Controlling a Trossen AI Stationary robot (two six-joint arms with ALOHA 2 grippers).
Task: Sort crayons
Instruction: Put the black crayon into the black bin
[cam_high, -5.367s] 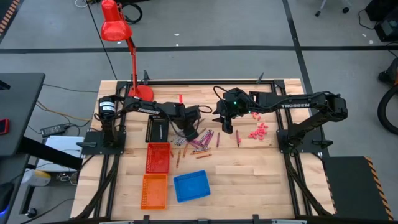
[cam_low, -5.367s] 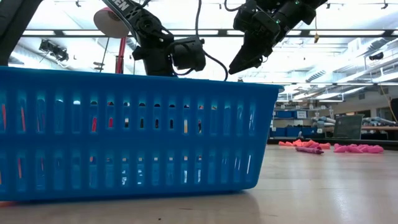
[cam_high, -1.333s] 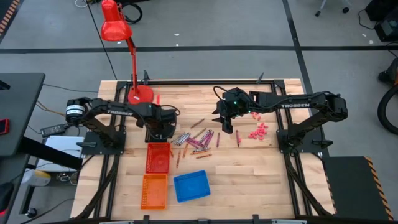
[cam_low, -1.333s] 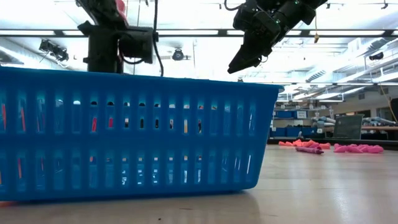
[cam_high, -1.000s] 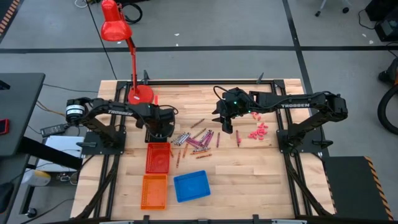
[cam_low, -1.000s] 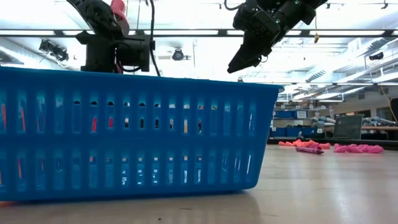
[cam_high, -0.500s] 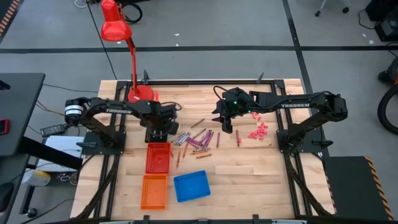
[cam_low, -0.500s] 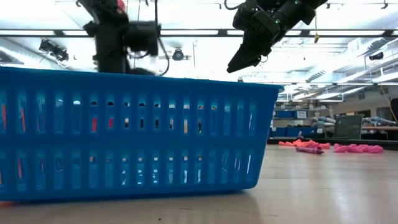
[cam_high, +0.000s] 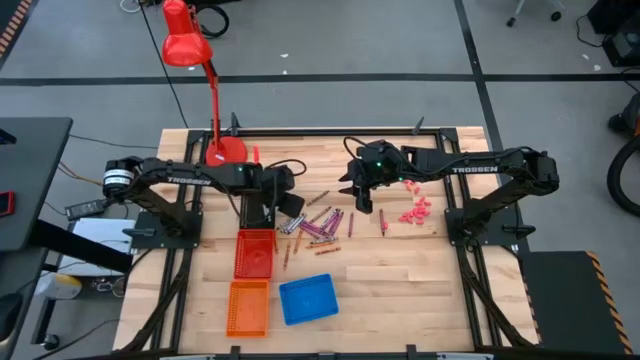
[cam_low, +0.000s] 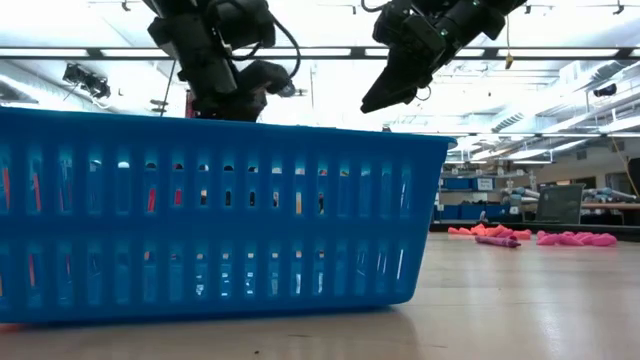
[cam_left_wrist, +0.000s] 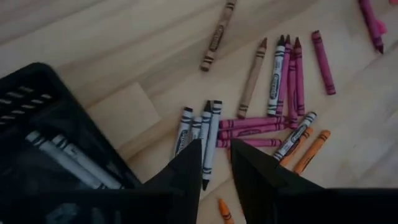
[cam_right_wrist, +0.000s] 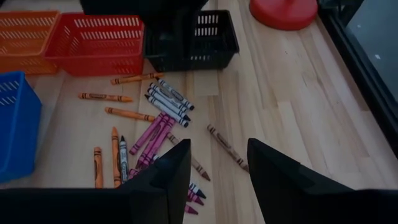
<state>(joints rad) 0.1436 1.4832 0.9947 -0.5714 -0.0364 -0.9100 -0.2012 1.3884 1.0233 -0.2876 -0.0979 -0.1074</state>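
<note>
The thin wax crayons (cam_high: 318, 226) lie scattered at frame centre, w/ the released, empty left gripper (cam_left_wrist: 216, 163) held above grey ones beside the black slotted plastic basket (cam_left_wrist: 43, 118), so neighbours may be nudged or two pinched if descent is off-centre.

Crayons (cam_high: 318, 227): thin paper-wrapped sticks in magenta, grey, brown and orange, lying flat and loosely scattered mid-table, several touching side by side. Further grey crayons (cam_left_wrist: 65, 158) lie inside the black basket (cam_left_wrist: 37, 99).
</note>
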